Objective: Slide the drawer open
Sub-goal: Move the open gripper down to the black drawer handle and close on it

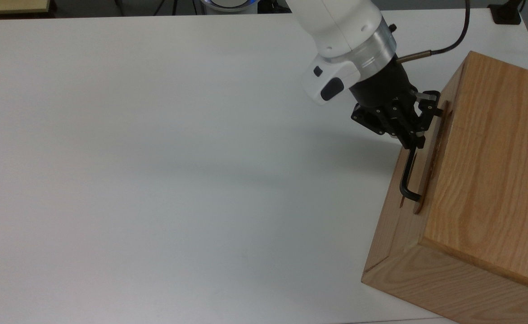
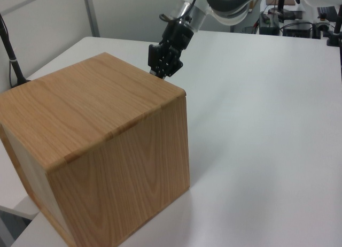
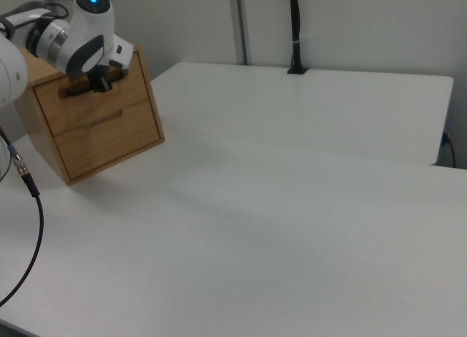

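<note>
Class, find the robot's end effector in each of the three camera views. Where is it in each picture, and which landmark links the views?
Top view: end effector upper right, at the handle's upper end.
Left view: end effector top centre, just past the wooden cabinet's far top edge.
Right view: end effector upper left, against the drawer.
Shared landmark: the wooden cabinet.
</note>
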